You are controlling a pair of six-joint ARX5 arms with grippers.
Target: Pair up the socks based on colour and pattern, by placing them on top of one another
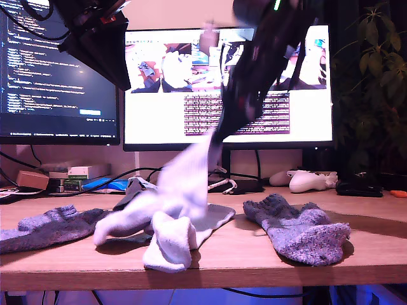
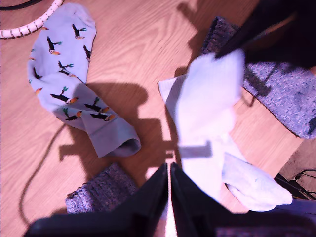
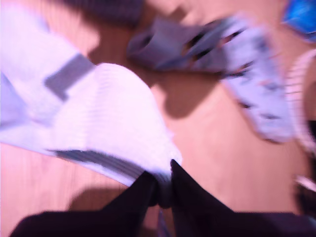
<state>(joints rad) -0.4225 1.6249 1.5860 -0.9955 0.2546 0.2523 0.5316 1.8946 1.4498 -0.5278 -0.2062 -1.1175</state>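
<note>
Wooden desk (image 1: pixel 254 254) before two monitors. My second gripper (image 3: pixel 160 190), jaws clenched on a white sock (image 1: pixel 191 168) by one end, holds it in the centre of the exterior view, hanging steeply toward the second white sock (image 1: pixel 168 244) beneath (its pair). My first gripper (image 2: pixel 169 173) is pressed closed, empty.

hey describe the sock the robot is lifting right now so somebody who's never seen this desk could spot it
Start at the bright monitor in the middle of the exterior view and follow the dark arm down to my second claw. From its tip hangs a plain white sock, trailing onto the wooden desk. Every other sock lies on the desk; the two grey socks are fuzzy and the blue sock has printed figures.
</note>
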